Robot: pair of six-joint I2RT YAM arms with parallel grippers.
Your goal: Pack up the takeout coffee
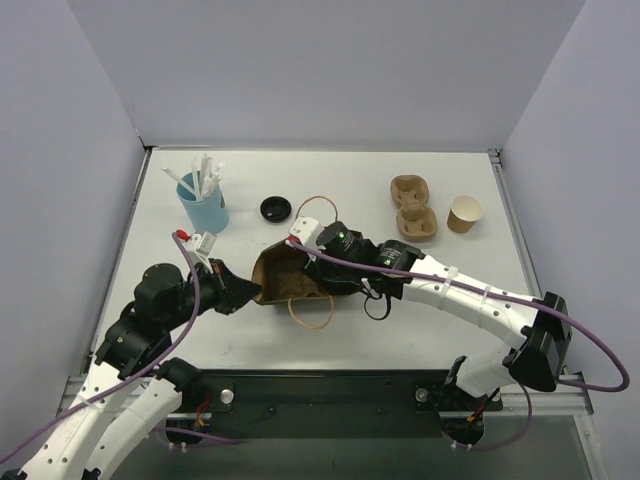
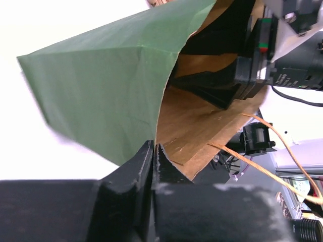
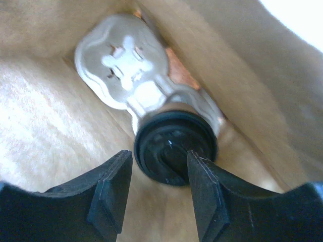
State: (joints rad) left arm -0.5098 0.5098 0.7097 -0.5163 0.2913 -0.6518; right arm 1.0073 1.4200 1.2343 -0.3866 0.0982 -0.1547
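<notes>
I read my right gripper (image 3: 159, 157) as open, its fingers framing the takeout coffee (image 3: 175, 148), which sits lidded in a carrier (image 3: 126, 65) deep in the bag (image 3: 262, 75), with the empty socket at 11 o'clock. My left gripper (image 2: 154, 151) is clamped on the bag rim. Risk: on an off-axis withdrawal a finger clips the coffee and tips it.

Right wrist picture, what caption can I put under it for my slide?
Open right tool poised at the black-lidded takeout coffee, which sits in a cup carrier inside the paper bag.

The takeout coffee (image 3: 174, 148), round black lid facing the hand, sits just beyond the right gripper (image 3: 159, 159), between its parted fingertips.
</notes>
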